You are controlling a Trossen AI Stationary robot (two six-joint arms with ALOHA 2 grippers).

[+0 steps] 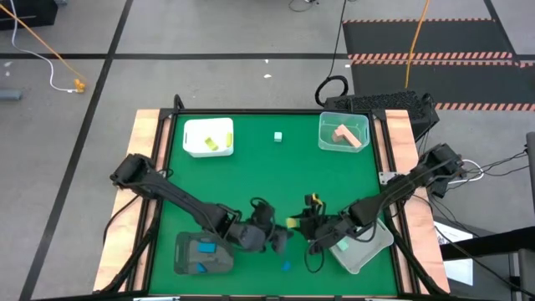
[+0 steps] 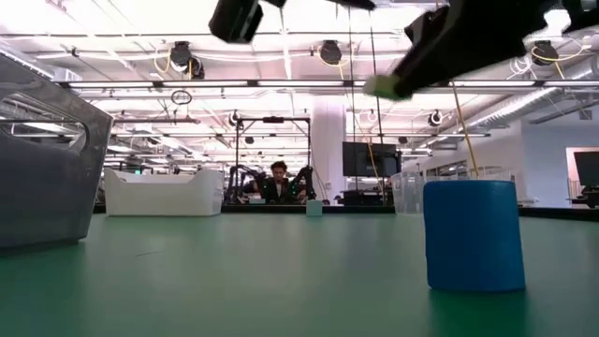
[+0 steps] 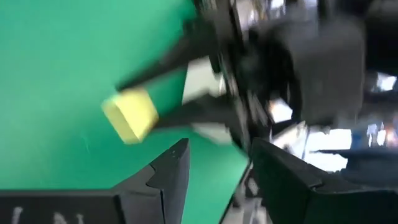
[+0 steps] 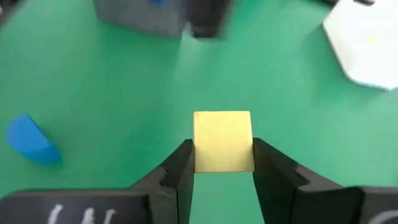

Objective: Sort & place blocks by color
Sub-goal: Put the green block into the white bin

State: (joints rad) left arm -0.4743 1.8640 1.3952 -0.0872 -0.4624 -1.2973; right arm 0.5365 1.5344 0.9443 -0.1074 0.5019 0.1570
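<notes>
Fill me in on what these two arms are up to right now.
The right gripper holds a yellow block above the green table, near its front. The left gripper hangs open just beside it. A blue cylinder lies loose below; the white tray with yellow pieces sits at the far side.

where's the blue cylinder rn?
Blue cylinder stands on the mat at the near edge in the high view, between the dark tray and clear tray, just below both grippers.

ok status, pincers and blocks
Right pincer shut on yellow block, lifted over the mat. Left pincer open, empty, close by. Blue cylinder loose on mat below.
</notes>
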